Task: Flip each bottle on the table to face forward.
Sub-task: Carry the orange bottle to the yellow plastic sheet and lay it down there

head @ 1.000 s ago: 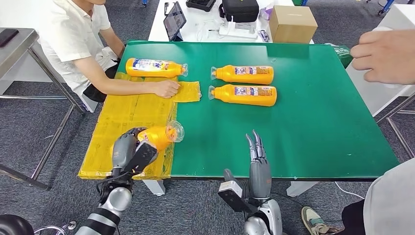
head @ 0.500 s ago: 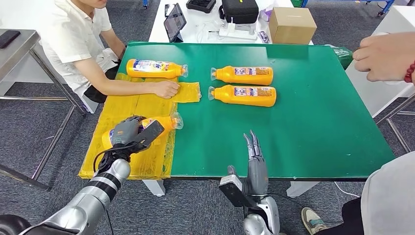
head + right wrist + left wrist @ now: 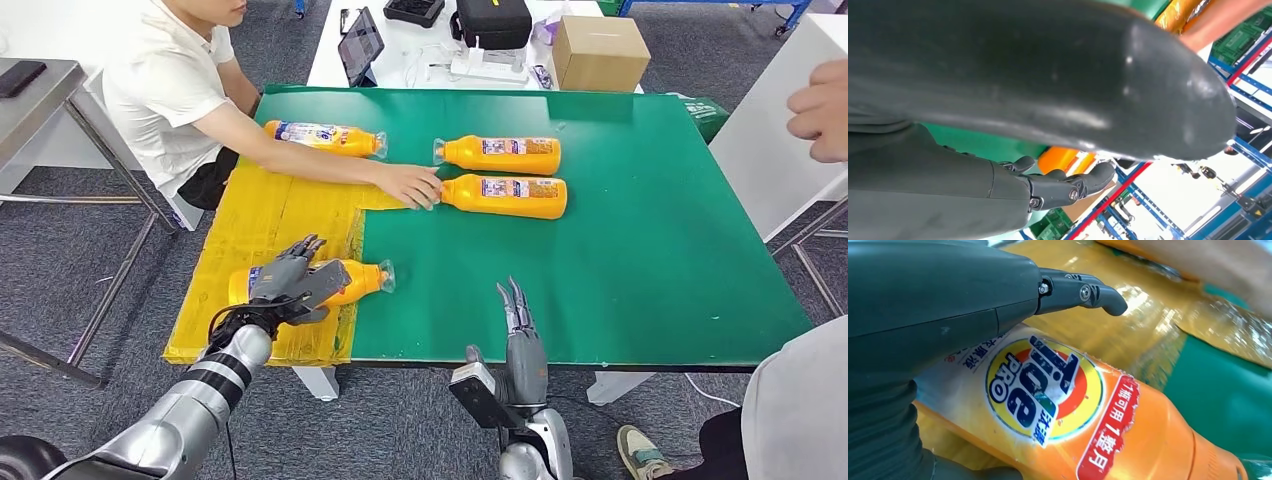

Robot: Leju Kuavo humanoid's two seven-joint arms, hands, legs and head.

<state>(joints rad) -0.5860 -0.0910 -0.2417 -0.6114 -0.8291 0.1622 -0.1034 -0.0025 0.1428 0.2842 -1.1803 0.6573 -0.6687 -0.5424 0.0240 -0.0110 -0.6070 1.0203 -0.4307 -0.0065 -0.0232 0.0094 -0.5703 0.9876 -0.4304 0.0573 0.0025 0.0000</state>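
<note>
An orange detergent bottle (image 3: 358, 281) lies on its side on the yellow mat (image 3: 270, 215), cap towards the green table (image 3: 620, 240). My left hand (image 3: 290, 280) hovers over its body with fingers spread. In the left wrist view the bottle's (image 3: 1058, 405) round front label faces up, and my fingers (image 3: 1083, 292) stretch straight above it without wrapping it. Three more orange bottles lie further back: one (image 3: 325, 137) at the left and two (image 3: 500, 154) (image 3: 510, 196) in the middle. My right hand (image 3: 522, 335) stands flat and empty at the table's front edge.
A seated person at the back left reaches a hand (image 3: 410, 185) to the cap end of the nearer middle bottle. Another person's hand (image 3: 825, 110) hangs at the right edge. A cardboard box (image 3: 598, 45) and a tablet (image 3: 360, 42) sit on the white table behind.
My left hand carried the bottle from a raised, tilted hold down onto the yellow mat and spread its fingers. The seated person's hand moved from the mat to the middle bottle.
</note>
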